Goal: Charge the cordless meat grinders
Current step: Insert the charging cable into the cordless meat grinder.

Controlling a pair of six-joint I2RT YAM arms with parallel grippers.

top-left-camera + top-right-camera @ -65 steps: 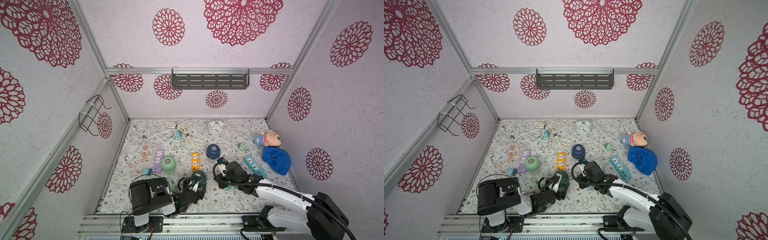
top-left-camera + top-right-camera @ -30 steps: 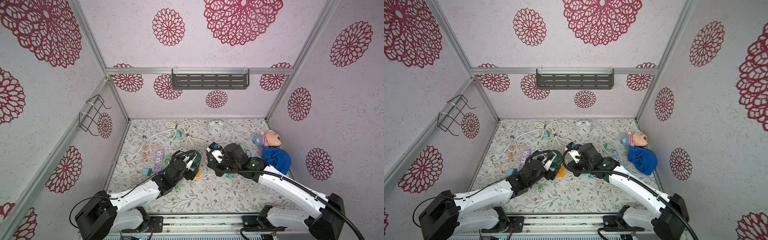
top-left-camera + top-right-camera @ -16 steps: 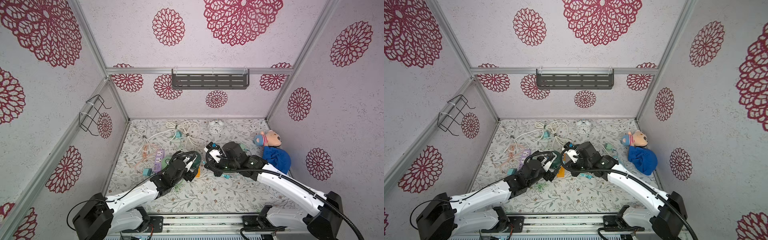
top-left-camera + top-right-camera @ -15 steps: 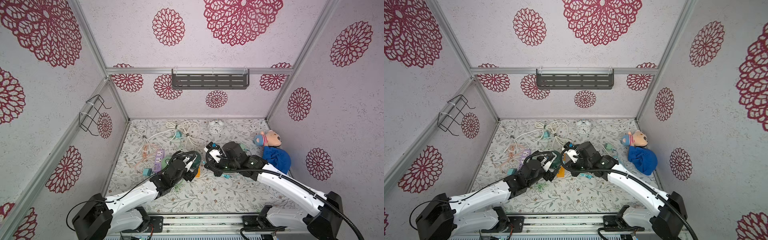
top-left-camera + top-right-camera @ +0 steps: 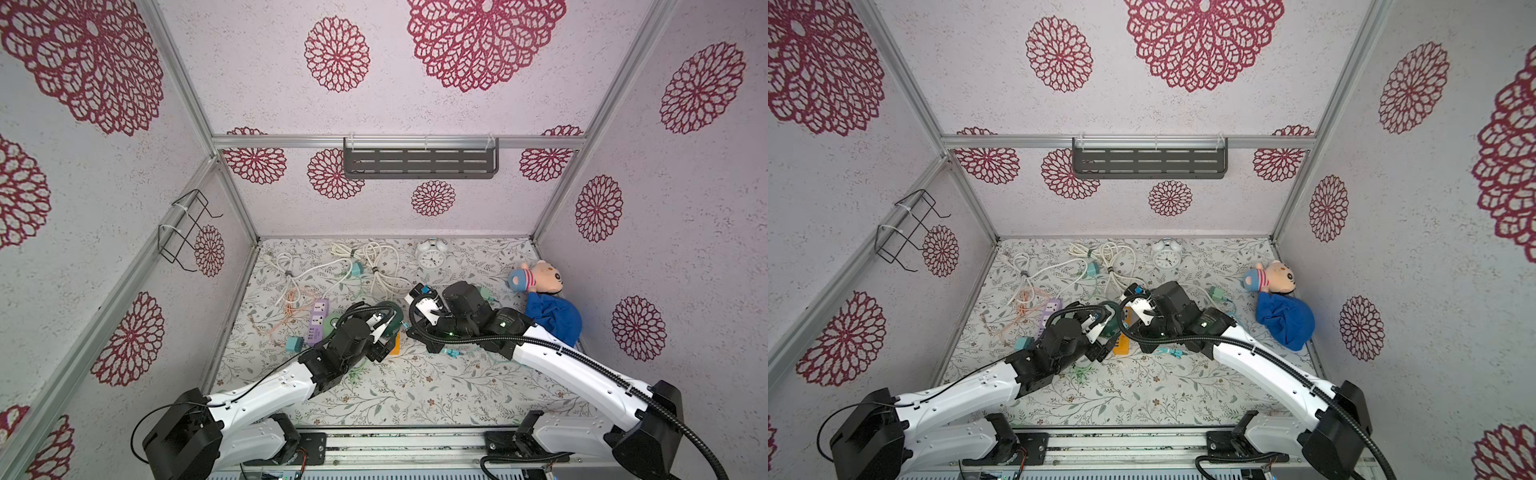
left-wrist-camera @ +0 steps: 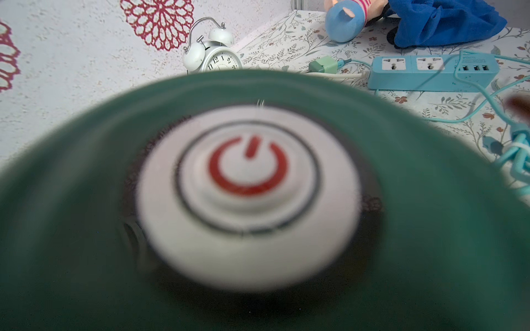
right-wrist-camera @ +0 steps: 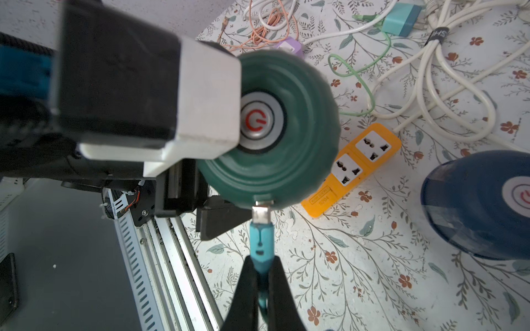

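The right end effector (image 7: 261, 265) pinches a teal plug (image 7: 259, 239), tip at the port (image 7: 263, 203) of the dark green grinder (image 7: 301, 129); the left end effector (image 5: 380, 338), spread wide, clasps that grinder over the middle of the tabletop (image 5: 415, 395); plugging in is under way, next likely a straight push; six o'clock lies open, the mint grinder (image 5: 331, 322) crowds nine, cords (image 5: 382, 270) twelve.

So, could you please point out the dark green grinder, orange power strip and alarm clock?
dark green grinder (image 7: 301, 143): right wrist view, ribbed dome.
orange power strip (image 7: 322, 199): right wrist view, label end.
alarm clock (image 6: 220, 61): left wrist view, dial.
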